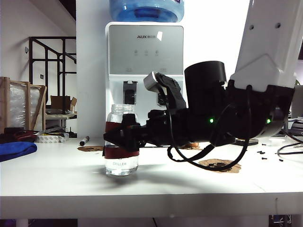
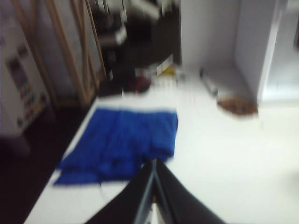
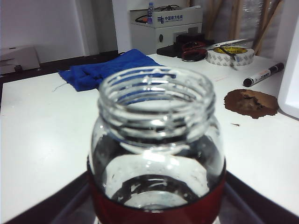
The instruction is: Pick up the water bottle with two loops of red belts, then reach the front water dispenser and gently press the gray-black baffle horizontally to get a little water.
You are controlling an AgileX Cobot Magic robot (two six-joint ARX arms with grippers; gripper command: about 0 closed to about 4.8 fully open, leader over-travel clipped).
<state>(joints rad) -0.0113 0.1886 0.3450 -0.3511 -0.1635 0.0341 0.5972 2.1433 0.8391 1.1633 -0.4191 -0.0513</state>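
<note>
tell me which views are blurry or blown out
Left wrist view: blurred throughout, blue cloth and left hand smeared. Exterior view: backlit, wall washed out, right hand dark. Right wrist view: bottle sharp.

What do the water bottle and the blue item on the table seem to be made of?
Water bottle: probably clear glass, glossy; the threaded neck shows bright reflections. Blue cloth: seemingly soft matte fabric, lying in folds. The right gripper brackets the bottle.

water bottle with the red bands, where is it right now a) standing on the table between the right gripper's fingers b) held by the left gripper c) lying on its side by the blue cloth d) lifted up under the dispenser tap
a: the water bottle stands upright on the table, with the right gripper around its red-banded body.
</note>
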